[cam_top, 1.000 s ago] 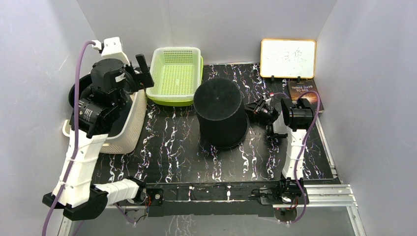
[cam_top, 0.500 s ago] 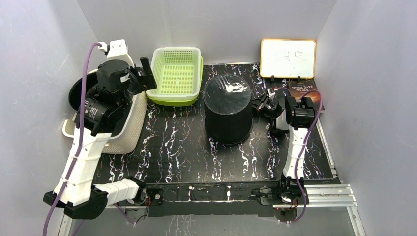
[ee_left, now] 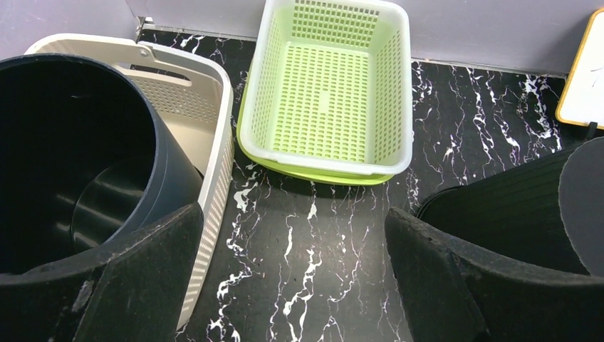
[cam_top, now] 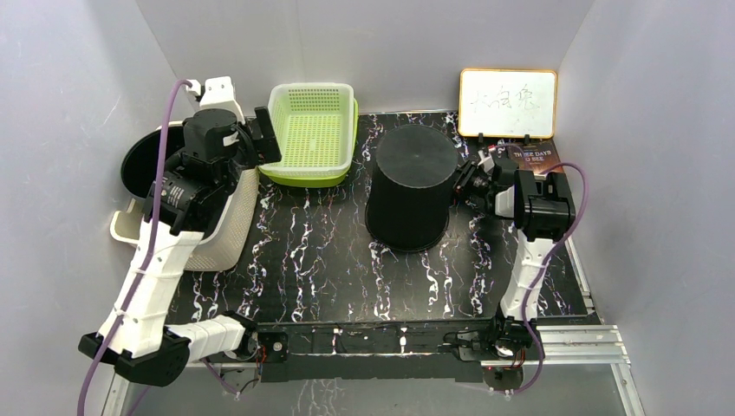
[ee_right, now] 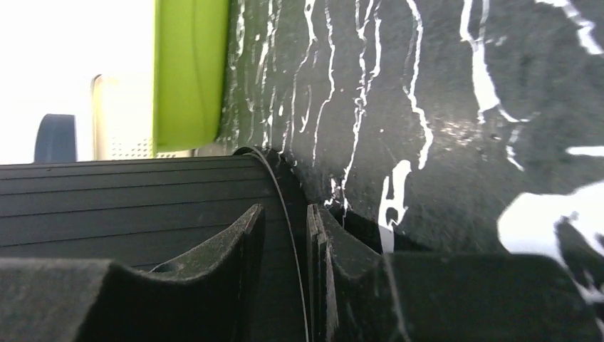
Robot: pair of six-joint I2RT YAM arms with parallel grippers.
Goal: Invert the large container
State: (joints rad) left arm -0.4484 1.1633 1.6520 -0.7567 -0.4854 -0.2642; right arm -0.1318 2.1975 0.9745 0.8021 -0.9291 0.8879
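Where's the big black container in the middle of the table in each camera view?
Top external: black container at centre, slightly right, base up.
Left wrist: black container at the right edge, lower half.
Right wrist: black container ribbed wall, lower left.
Shared landmark: green basket.

Soft, even light from above left only faint shadows. The right wrist view blew out white at upper left, and its near fingers [ee_right: 214, 263] looked blurred.

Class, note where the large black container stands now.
Top view: the large black container stands base-up at the middle of the table, right of the green basket, with the right gripper at its right side.
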